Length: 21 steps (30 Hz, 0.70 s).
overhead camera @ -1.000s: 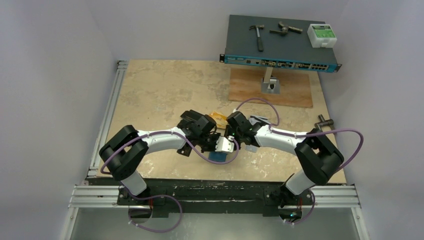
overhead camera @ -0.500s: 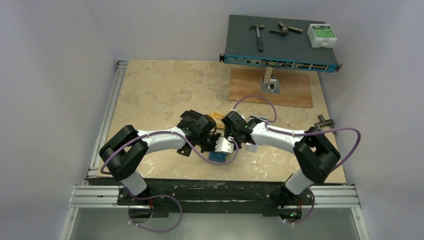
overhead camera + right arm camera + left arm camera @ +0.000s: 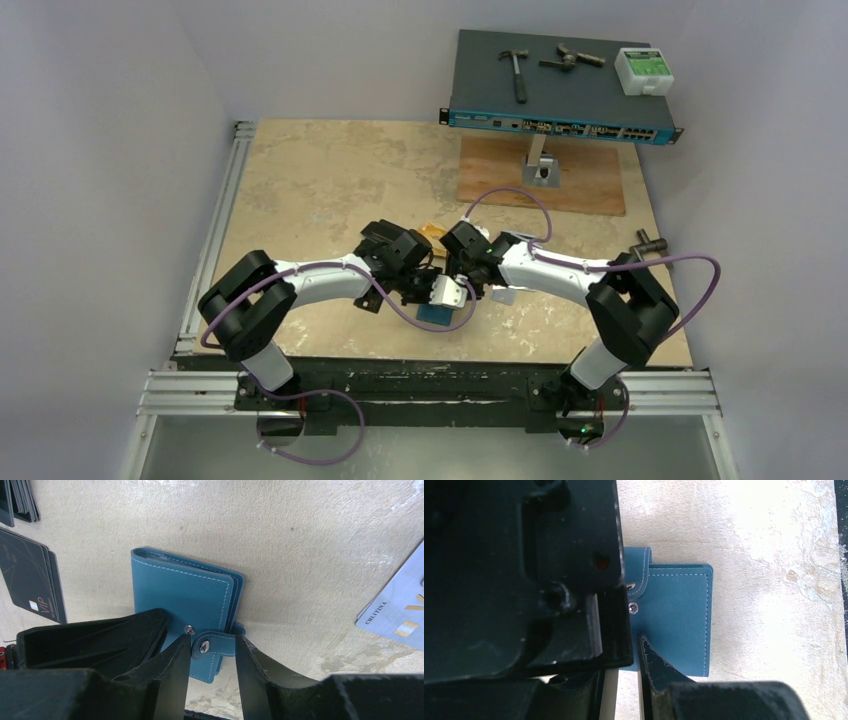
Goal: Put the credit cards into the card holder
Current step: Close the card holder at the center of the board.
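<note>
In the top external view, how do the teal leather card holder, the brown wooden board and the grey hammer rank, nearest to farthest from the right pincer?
1. Teal leather card holder: at the tips of the right pincer, near the front edge.
2. Brown wooden board: behind it, to the right.
3. Grey hammer: farthest, on the dark network switch at the back.

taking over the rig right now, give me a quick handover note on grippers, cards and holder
Left gripper: nearly shut at the holder's edge; grip unclear.
Right gripper: open, astride the snap tab.
Holder flat on the table, folded, tab unsnapped.
Black cards and silver card lie beside it, orange cards beyond.
Done: unsnapping. Left: open holder, load cards.
</note>
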Each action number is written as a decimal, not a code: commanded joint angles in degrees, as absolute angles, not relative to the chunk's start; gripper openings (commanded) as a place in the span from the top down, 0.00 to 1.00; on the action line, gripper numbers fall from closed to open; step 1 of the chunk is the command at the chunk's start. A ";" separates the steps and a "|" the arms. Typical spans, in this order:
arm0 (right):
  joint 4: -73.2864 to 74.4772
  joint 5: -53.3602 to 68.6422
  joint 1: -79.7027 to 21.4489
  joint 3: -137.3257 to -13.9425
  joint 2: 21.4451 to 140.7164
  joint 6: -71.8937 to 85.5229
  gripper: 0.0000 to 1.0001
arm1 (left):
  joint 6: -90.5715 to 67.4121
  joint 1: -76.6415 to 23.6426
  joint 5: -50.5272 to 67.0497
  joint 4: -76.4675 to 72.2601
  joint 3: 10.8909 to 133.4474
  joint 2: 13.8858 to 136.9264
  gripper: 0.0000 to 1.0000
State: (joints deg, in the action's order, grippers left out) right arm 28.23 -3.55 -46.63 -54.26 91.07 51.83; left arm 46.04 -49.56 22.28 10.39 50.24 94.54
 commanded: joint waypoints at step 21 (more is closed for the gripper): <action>19.52 1.52 -50.62 -52.81 87.98 56.89 0.60 | 38.18 -49.11 22.33 13.17 53.21 91.34 0.76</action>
